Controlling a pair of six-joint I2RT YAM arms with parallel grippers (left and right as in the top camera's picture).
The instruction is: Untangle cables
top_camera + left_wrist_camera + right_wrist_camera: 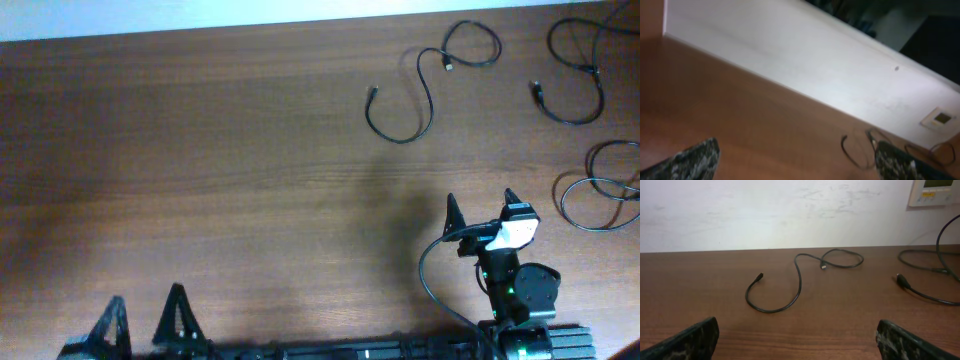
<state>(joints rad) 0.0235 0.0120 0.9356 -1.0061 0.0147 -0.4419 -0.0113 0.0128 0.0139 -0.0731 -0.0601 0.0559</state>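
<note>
The right gripper [481,208] stands spread wide with nothing between its dark fingers [690,340], poised over bare wood at the near right of the table [250,150]. A white block sits just behind the fingers and carries no marking that can be read. A thick black wire [428,272] loops from the arm toward the near edge. The left gripper [145,318] is at the near left edge, also spread and empty. Only its two finger points show from overhead, the rest being cut off by the frame. The cables lie apart from one another on the far right part of the table, well clear of both grippers. Straight ahead of the right gripper is the S-shaped cable [800,280], with one dark plug at its left end. It closes a small loop at the far side, where a paler, perhaps silvery tip rests inside the curl. To its right lies the far-right cable [912,287], with a dark plug pointing left. Its loops run out of the right wrist view and past the far edge of the overhead view. The near-right cable [598,182] forms overlapping loops cut off at the right edge, and its plugs cannot be made out. A white wall [765,215] rises behind the table's far edge, bearing a pale wall panel [935,192] with a small display. The panel's lettering is too small to read. The left wrist view is tilted and blurred, so the cables there show only as faint dark curls.
</note>
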